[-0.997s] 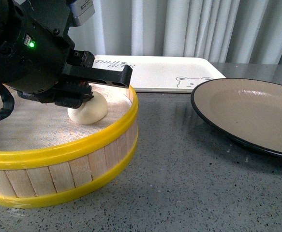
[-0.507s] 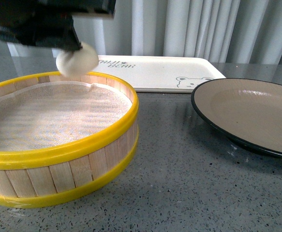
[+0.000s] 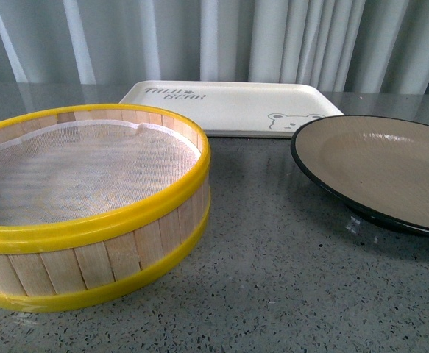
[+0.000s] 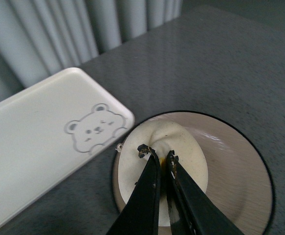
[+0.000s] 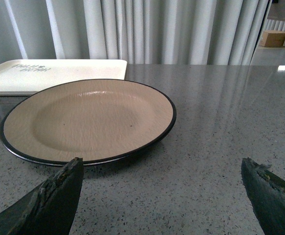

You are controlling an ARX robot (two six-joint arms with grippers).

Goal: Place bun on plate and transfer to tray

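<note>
Front view: steamer basket (image 3: 126, 213) near left, cut off at frame edge. tray (image 3: 229, 107) behind it, near edge partly hidden by basket. plate (image 3: 376, 162) at right, cropped by frame. All on grey counter (image 3: 273, 279).

Left wrist view: left end effector (image 4: 157, 152) pinched on pleated top of bun (image 4: 186, 147). Bun over plate, covering part of rim nearest tray; contact with plate unclear. Tray just beside plate, bear face showing, far end cut off.

Right wrist view: right end effector (image 5: 161, 160) spread wide, holding nothing, low near plate; only finger ends visible.
</note>
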